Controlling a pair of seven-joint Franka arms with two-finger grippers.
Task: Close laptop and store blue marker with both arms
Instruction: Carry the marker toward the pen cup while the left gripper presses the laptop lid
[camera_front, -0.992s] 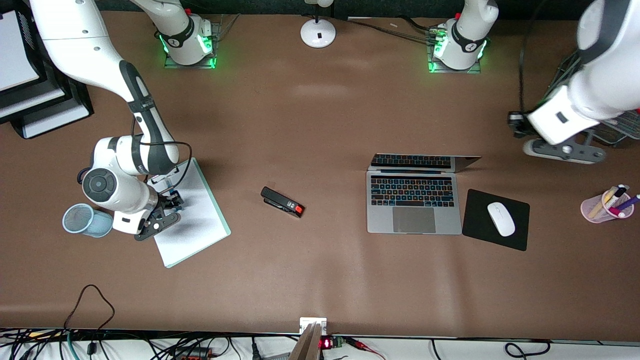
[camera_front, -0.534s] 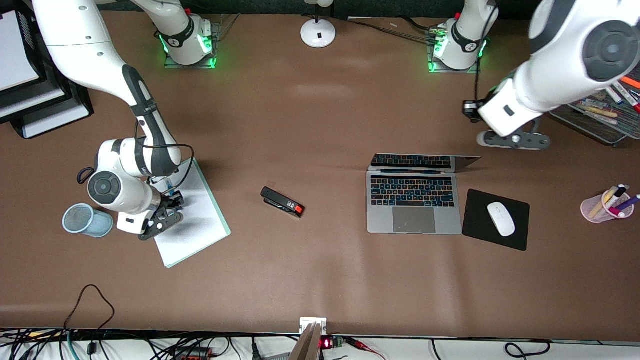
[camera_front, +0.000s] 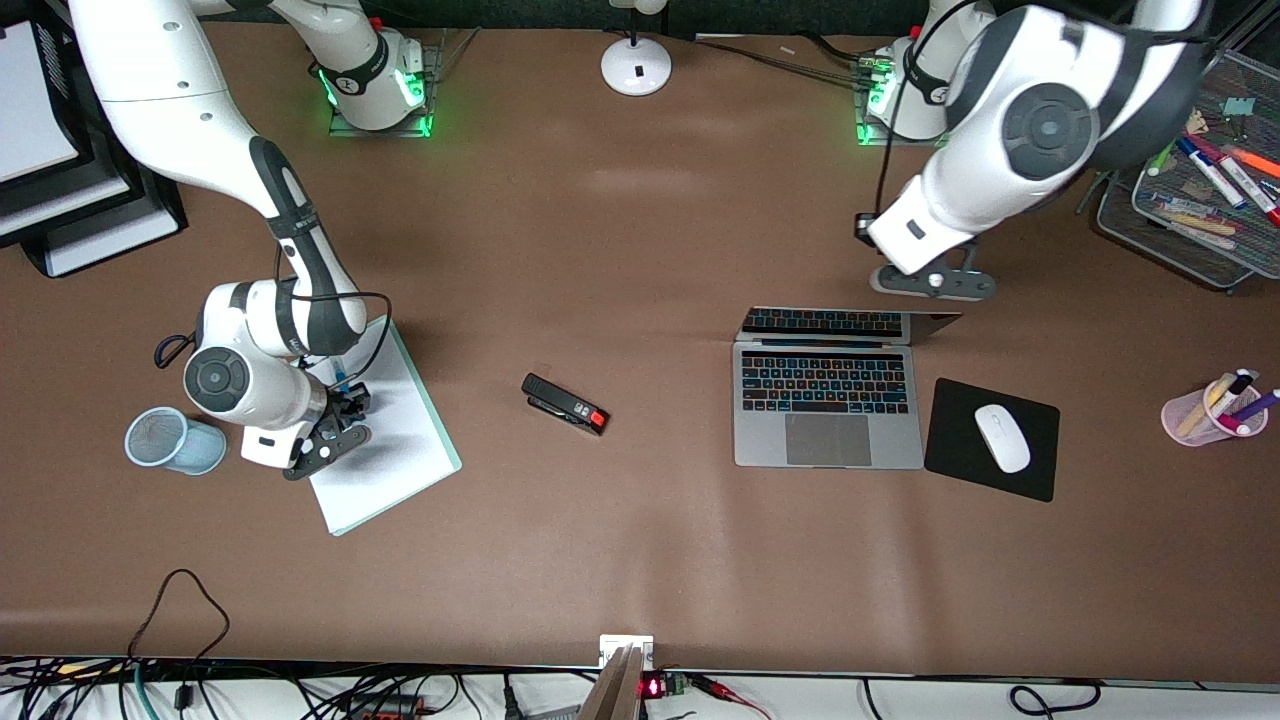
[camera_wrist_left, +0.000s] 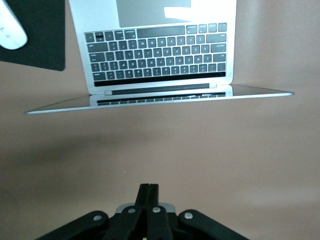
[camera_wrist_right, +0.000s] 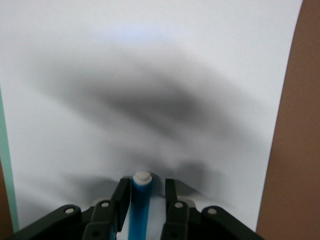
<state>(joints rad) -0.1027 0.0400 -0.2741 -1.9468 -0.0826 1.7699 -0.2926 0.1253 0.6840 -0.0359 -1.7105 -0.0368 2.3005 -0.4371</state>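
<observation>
My gripper (camera_wrist_left: 148, 192) hangs over bare brown table (camera_wrist_left: 200, 165) with its two fingers pressed flat together, nothing between them. Near it the laptop (camera_wrist_left: 159, 60) stands open, its thin lid edge turned toward me and the keyboard and trackpad spread out past that edge. Just beside the laptop's keyboard lies a black pad (camera_wrist_left: 37, 47), with a white mouse (camera_wrist_left: 11, 34) resting on it at the frame's corner.
</observation>
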